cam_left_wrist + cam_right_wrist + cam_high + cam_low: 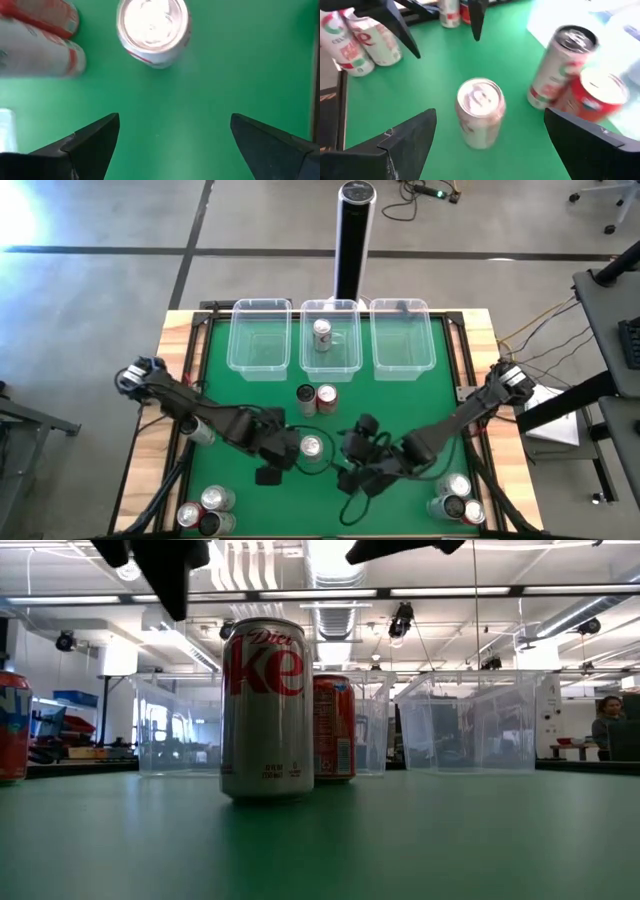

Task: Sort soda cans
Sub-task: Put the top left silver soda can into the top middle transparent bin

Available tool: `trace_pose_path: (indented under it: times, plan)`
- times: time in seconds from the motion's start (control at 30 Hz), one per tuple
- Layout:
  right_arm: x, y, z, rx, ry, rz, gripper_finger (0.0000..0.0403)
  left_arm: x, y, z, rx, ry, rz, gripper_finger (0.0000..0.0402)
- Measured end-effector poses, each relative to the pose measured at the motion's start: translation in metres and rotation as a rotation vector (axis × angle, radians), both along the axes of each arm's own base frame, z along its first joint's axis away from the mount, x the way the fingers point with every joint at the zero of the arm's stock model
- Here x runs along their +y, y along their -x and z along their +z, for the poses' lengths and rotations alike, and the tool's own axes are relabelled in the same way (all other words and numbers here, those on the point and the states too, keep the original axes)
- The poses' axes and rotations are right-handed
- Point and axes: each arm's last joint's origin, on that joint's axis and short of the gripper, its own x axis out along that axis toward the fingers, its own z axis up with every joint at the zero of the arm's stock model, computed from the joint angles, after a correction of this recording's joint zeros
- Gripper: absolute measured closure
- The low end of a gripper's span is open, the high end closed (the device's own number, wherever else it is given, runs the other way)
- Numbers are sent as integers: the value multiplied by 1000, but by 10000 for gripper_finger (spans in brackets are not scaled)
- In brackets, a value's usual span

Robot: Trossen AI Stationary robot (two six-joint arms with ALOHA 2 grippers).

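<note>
So far you had one silver can in the middle tub, while both grippers, left and right, fingers spread empty, flanked another silver-white can on the tabletop, the rest unsorted.

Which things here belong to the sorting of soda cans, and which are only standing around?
Belonging to the job:
- cans: centre can, pair, one in the middle tub, corner groups
- three clear tubs
- left gripper, open
- right gripper, open

Only standing around:
- black post
- cables
- person behind
</note>
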Motion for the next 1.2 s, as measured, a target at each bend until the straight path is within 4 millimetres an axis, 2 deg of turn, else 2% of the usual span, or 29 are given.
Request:
trace_pose_path:
  times: [0.13,0.23,0.43,0.6,0.7,0.8,1.03,1.2]
  plan:
    - [-14,-16,-15,16,-89,59,39,-3,17,1,-60,81,91,36]
    - [-23,-29,-33,40,-67,50,39,-4,30,-4,-88,128,142,35]
    - [-33,-41,-40,41,-45,73,39,1,45,-18,-115,197,241,35]
    - [-34,-47,-45,32,-32,125,39,3,49,-30,-125,222,280,35]
    - [-35,-53,-56,44,-19,127,39,3,49,-36,-128,226,283,35]
    - [-39,-59,-71,71,6,126,39,2,47,-38,-158,249,292,35]
    - [-43,-68,-90,89,17,122,39,3,45,-38,-195,229,306,35]
    - [-48,-71,-95,90,-6,103,39,3,45,-39,-201,218,309,35]
